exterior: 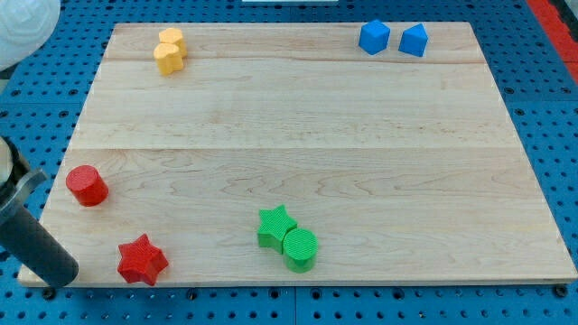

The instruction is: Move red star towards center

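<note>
The red star (142,260) lies near the board's bottom left corner. My rod comes in from the view's left edge, and my tip (61,276) rests at the bottom left corner of the board, left of the red star and a little lower, with a gap between them. A red cylinder (87,185) stands above the star near the board's left edge.
A green star (275,226) touches a green cylinder (300,248) at the bottom middle. Two yellow blocks (169,51) sit together at the top left. A blue cube (374,37) and a blue triangle-shaped block (414,41) sit at the top right. The wooden board (298,135) lies on blue pegboard.
</note>
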